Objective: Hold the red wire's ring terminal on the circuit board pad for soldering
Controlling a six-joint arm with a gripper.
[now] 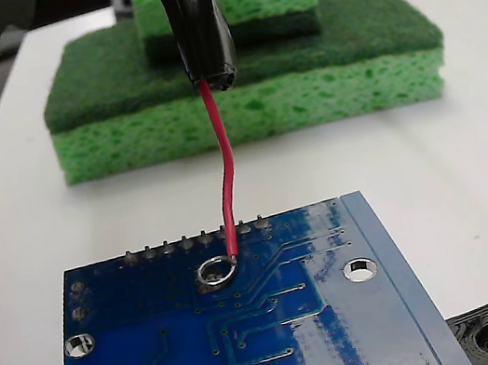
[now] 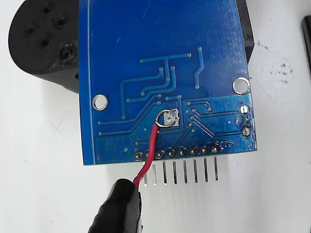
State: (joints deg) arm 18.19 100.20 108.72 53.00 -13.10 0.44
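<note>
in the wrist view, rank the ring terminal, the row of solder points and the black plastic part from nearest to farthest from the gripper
1. Solder points: along the board's bottom edge, just above the gripper.
2. Ring terminal: farther up, mid-board, at the red wire's end.
3. Black plastic part: top left, partly under the circuit board.

No text, label, brand, number or sign can be read in either view. The circuit board shows only bare traces, solder points and mounting holes on its blue face, with no printed lettering to make out. The green sponges at twelve o'clock in the fixed view carry no marking, and neither does the black plastic part at ten o'clock in the wrist view. The dark specks on the counter at two o'clock in the wrist view are smudges, not characters.
</note>
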